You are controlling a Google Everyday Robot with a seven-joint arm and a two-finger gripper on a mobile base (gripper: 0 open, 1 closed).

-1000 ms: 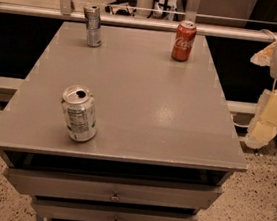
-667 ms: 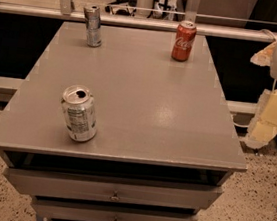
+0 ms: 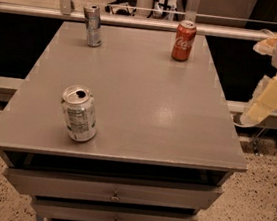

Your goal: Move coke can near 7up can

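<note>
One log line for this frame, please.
stage: coke not yet grasped | gripper: right of table, touching no can | coke can: upright, back right | 7up can: upright, front left | slim can: back left

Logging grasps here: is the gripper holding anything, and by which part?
Nothing is held. The gripper hangs beyond the right edge of the table, touching no can; the coke can stands free at the back right.

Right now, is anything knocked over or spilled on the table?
No. The coke can, the 7up can and the slim silver can all stand upright on the table, no spill. The gripper hangs past its right edge.
</note>
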